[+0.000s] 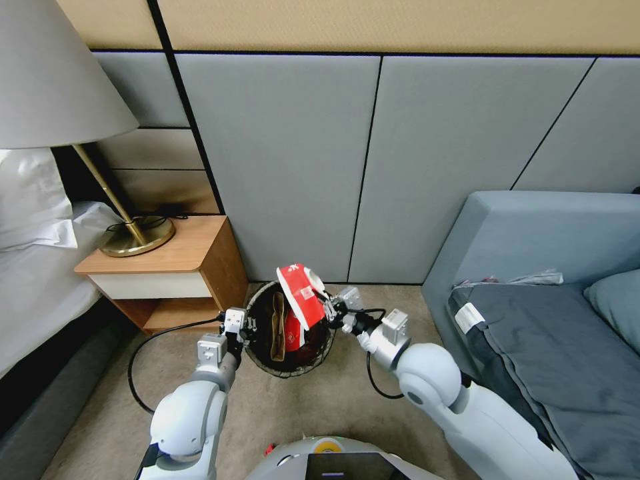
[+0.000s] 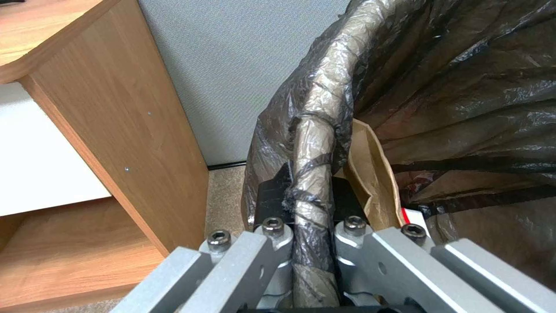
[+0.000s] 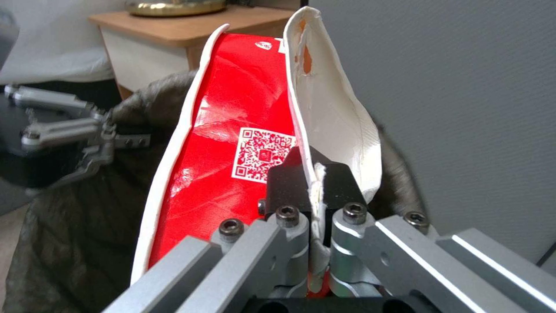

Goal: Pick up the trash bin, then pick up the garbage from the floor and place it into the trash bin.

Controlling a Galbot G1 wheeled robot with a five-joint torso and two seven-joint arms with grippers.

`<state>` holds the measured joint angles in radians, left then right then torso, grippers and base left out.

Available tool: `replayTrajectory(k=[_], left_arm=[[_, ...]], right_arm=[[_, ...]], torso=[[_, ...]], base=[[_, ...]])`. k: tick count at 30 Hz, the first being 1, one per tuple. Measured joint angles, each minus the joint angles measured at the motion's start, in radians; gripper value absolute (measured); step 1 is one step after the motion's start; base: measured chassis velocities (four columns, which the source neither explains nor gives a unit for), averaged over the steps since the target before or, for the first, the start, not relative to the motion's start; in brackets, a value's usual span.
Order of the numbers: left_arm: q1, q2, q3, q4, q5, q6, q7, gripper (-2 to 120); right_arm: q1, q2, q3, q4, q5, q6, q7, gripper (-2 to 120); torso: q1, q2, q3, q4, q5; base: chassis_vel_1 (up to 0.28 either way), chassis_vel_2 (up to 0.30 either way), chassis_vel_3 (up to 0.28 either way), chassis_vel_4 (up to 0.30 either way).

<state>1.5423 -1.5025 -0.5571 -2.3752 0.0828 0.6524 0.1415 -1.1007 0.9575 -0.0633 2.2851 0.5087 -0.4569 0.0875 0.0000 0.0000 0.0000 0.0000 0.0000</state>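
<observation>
Grey wall panels and beige carpet back the bin (image 1: 288, 330), held off the floor by the left tool (image 2: 305, 204) clamped on its rim at nine o'clock. Right tool (image 3: 312, 182) pinches one red-and-white packet (image 1: 301, 293) above the opening, likely for dropping. Inside: one brown bag (image 1: 277, 327), one red packet (image 1: 293, 331).
</observation>
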Motion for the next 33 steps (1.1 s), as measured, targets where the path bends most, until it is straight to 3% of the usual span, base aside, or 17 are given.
replayTrajectory(k=[6,9,11,13,14,25,26,33], left_arm=[[-0.003,0.0,-0.001,0.003,-0.001,0.0,0.0,1],[-0.004,0.001,-0.002,0.003,-0.004,0.0,0.0,1],[-0.007,0.002,-0.005,0.003,-0.007,0.0,0.001,1],[-0.007,0.002,-0.005,0.004,-0.007,0.0,0.001,1],[-0.008,0.001,-0.006,0.005,-0.008,0.0,0.001,1],[-0.012,-0.001,-0.005,0.006,-0.009,0.001,0.001,1],[-0.012,-0.001,-0.005,0.007,-0.009,0.001,0.001,1],[-0.015,-0.001,-0.007,0.012,-0.009,0.001,0.001,1]], right_arm=[[-0.001,0.001,-0.015,-0.015,-0.017,-0.01,-0.007,0],[-0.005,0.002,-0.012,-0.015,-0.02,-0.041,-0.021,7],[-0.003,0.006,-0.017,-0.016,-0.022,-0.047,-0.021,18],[-0.002,0.007,-0.019,-0.017,-0.022,-0.048,-0.02,19],[0.0,0.011,-0.03,-0.019,-0.022,-0.048,-0.01,28],[0.002,0.016,-0.046,-0.017,-0.024,-0.049,0.006,65],[0.002,0.016,-0.046,-0.015,-0.024,-0.049,0.006,73],[-0.004,0.017,0.005,0.037,-0.009,-0.049,0.02,96]], torso=[[0.0,0.0,0.0,0.0,0.0],[0.0,0.0,0.0,0.0,0.0],[0.0,0.0,0.0,0.0,0.0],[0.0,0.0,0.0,0.0,0.0001],[0.0,0.0,0.0,0.0,0.0001],[0.0,0.0,0.0,0.0,0.0],[0.0,0.0,0.0,0.0,0.0],[0.0,0.0,0.0,0.0,0.0001]], base=[[0.0,0.0,0.0,0.0],[0.0,0.0,0.0,0.0],[0.0,0.0,0.0,0.0],[0.0,0.0,0.0,0.0],[0.0,0.0,0.0,0.0],[0.0,0.0,0.0,0.0],[0.0,0.0,0.0,0.0],[0.0,0.0,0.0,0.0]])
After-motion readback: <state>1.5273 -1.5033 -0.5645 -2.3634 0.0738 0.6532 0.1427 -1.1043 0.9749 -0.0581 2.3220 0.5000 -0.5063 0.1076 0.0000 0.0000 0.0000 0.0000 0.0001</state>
